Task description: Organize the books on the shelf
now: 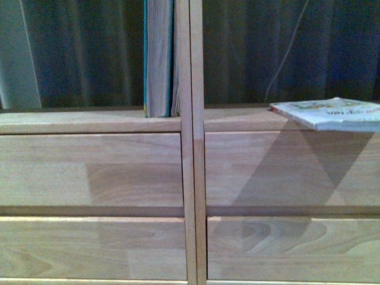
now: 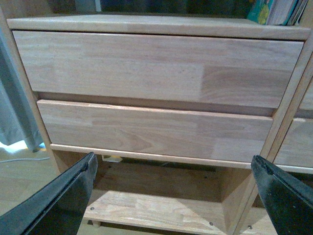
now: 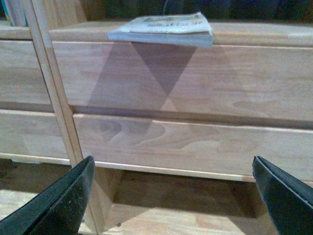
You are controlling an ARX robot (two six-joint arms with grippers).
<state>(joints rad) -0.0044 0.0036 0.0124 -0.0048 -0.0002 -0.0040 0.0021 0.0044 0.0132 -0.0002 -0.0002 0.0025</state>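
The light-wood shelf (image 1: 95,166) fills the front view with plain drawer fronts in two columns. The thick teal-covered book (image 1: 158,59) stands upright in the left compartment against the middle divider; its bottom end shows in the left wrist view (image 2: 274,11). The white paperback (image 1: 332,113) lies flat in the right compartment, its edge overhanging the front; it also shows in the right wrist view (image 3: 164,29). My left gripper (image 2: 173,169) is open and empty before the left drawers (image 2: 156,68). My right gripper (image 3: 173,169) is open and empty below the paperback.
Dark curtains (image 1: 83,53) hang behind the backless compartments, with a thin cable (image 1: 285,53) at the right. A low open compartment (image 2: 156,205) sits under the drawers. Pale curtain and floor (image 2: 14,161) lie beside the shelf's left side.
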